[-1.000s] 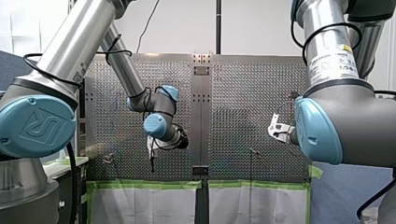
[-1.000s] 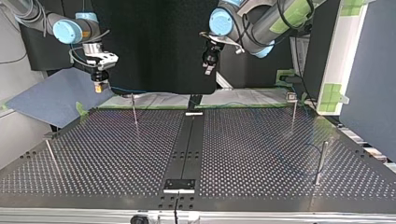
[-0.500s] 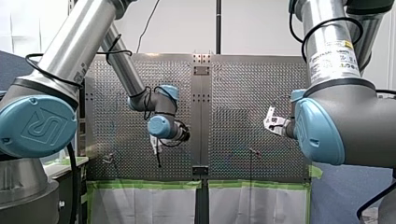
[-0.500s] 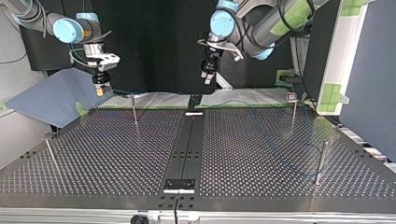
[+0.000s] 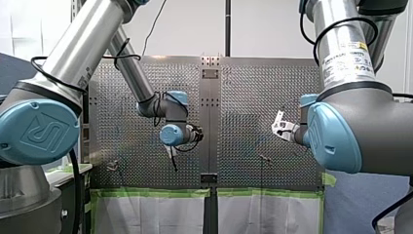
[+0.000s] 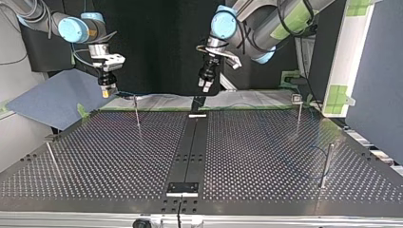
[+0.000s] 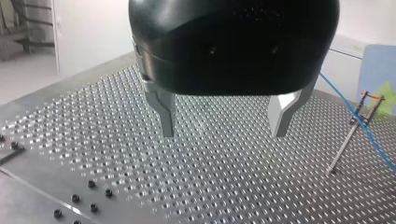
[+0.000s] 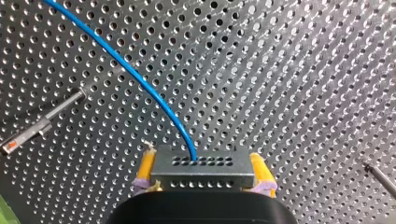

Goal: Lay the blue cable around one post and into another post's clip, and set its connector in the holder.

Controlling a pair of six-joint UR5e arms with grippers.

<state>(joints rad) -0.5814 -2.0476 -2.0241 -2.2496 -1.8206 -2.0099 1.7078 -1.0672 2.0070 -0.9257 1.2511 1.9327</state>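
Observation:
My right gripper is shut on a grey perforated connector block, gripped between its yellow pads. The blue cable rises from the block and arcs away over the perforated table. In the top view this gripper hangs above the table's far left, close to a thin post. My left gripper is open, its metal fingers empty above the table. In the top view it hovers near the far middle. Beside it, the cable passes a post with a clip.
More thin posts stand at the top view's right, near right and near left. A black centre strip carries a small plate at the near edge. A blue sheet lies beyond the table's far left.
My left gripper has swung higher and toward the top view's left. My right gripper, still holding the connector, has shifted slightly toward the post at the top view's left.

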